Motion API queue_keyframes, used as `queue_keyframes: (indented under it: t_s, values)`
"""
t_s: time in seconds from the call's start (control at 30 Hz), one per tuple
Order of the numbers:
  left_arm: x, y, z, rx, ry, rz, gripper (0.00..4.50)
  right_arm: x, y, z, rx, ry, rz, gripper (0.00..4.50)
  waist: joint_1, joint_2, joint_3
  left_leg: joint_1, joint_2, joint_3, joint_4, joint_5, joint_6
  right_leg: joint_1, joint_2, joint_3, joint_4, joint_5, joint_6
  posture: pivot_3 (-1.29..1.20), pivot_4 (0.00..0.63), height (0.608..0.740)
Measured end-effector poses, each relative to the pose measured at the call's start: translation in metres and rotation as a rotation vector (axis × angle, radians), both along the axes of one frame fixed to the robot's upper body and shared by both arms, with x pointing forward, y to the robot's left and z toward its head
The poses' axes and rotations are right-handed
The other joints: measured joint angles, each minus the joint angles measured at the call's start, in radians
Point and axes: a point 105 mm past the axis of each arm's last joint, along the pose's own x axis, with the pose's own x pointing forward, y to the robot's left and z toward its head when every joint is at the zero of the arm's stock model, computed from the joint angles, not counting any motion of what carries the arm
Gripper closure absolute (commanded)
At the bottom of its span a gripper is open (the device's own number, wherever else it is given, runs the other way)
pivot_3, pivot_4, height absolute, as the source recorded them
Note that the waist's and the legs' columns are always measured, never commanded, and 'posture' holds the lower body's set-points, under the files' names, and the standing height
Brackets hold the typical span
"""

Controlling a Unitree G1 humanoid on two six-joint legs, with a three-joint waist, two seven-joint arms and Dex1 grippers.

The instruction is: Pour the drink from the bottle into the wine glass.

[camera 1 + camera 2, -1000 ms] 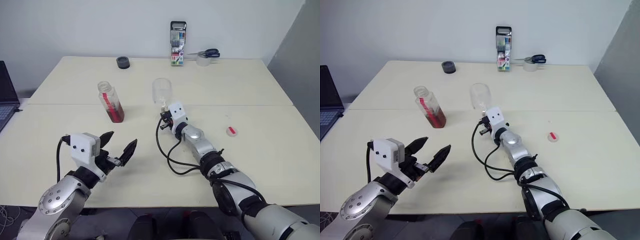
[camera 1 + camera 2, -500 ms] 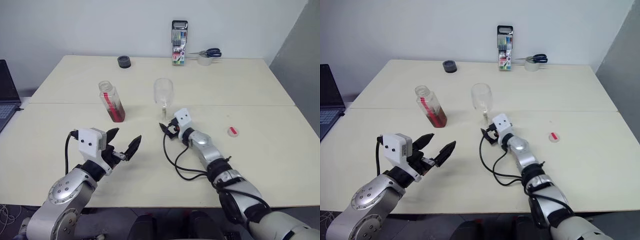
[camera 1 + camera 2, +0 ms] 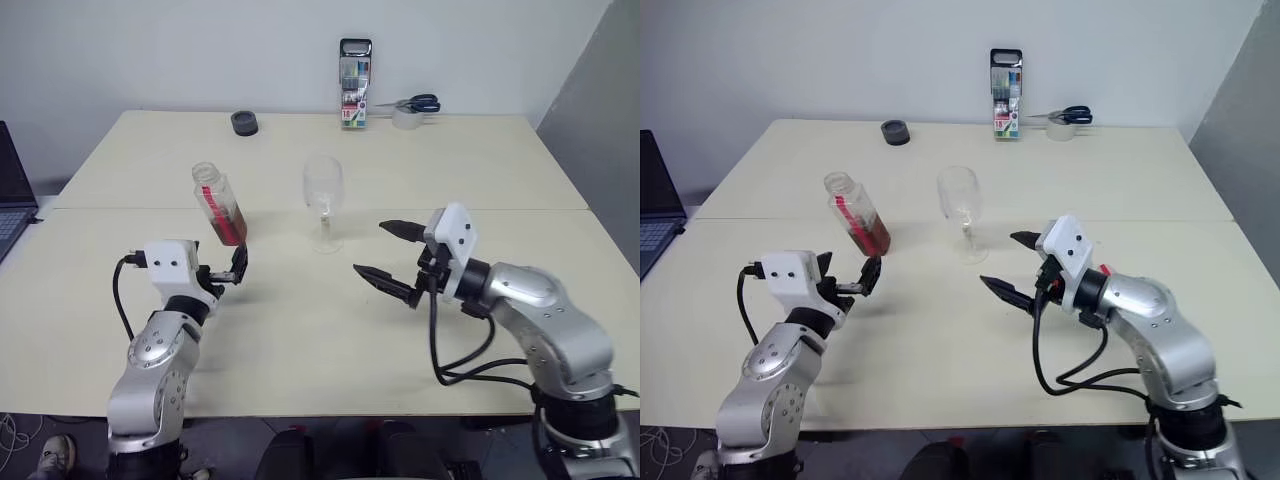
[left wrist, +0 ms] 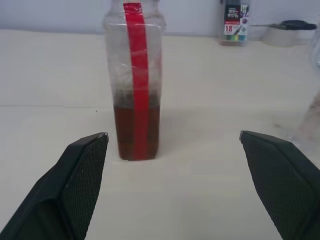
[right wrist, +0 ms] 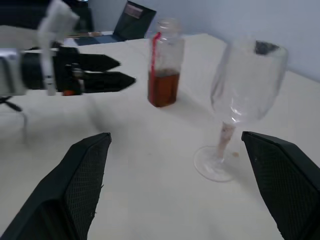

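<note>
Bottle (image 3: 220, 203), uncapped mid-table beside the wine glass (image 3: 324, 200), could tip and spill if the wide-open left gripper (image 3: 238, 266) nudges it; right gripper (image 3: 392, 258) gapes empty.

Red-striped bottle (image 4: 135, 80), reddish-brown drink (image 4: 136, 131)

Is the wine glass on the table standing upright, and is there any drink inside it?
Upright and empty: the wine glass stands on its round foot, its bowl clear. The drink fills only the lower part of the bottle.
</note>
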Motion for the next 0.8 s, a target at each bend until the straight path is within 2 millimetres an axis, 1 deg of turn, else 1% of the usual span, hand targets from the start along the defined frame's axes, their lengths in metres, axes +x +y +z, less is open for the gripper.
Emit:
queue_keyframes:
  t_s: [0.07,0.13,0.3,0.5,0.7,0.8]
  values:
    - [0.005,0.003,-0.004,-0.006,0.016,0.010,0.00,-0.003,0.003,0.011,0.034,0.000,0.020,0.03,0.001,0.000,0.000,0.000,0.000,0.000,0.000,0.000,0.000,0.000,0.000,0.000,-0.001,0.000,0.000,0.00,0.150,0.740]
    - [0.011,0.006,-0.007,-0.013,0.023,0.017,0.00,-0.005,0.006,0.017,0.060,0.013,0.027,0.03,0.003,-0.001,0.000,-0.001,0.000,-0.001,0.000,0.000,0.000,0.000,0.000,-0.001,-0.002,0.000,0.000,0.00,0.150,0.740]
    - [0.023,0.009,0.002,0.007,-0.009,0.016,0.00,-0.002,0.006,0.016,0.080,0.038,-0.021,0.03,0.005,-0.001,0.000,-0.003,0.000,-0.001,-0.001,0.000,0.000,0.000,-0.001,-0.001,-0.006,0.000,0.000,0.00,0.150,0.740]
    - [0.034,0.011,-0.001,0.008,0.008,-0.024,0.00,-0.001,0.004,0.016,0.088,0.034,-0.066,0.03,0.005,-0.001,0.000,-0.003,0.000,0.000,-0.001,0.000,-0.001,0.000,-0.001,-0.001,-0.007,0.000,0.000,0.00,0.150,0.740]
    - [0.049,0.008,0.007,0.014,-0.016,-0.065,0.00,0.001,0.006,0.020,0.105,0.035,-0.083,0.03,0.005,-0.001,0.000,-0.003,0.000,0.000,-0.001,0.000,-0.001,0.000,-0.001,-0.001,-0.007,0.000,0.000,0.00,0.150,0.740]
    - [0.054,0.009,0.005,0.022,-0.016,-0.071,0.00,0.001,0.006,0.020,0.113,0.040,-0.083,0.03,0.004,-0.001,0.000,-0.003,0.000,0.000,-0.001,0.000,-0.001,0.000,-0.001,-0.001,-0.007,0.000,0.000,0.00,0.150,0.740]
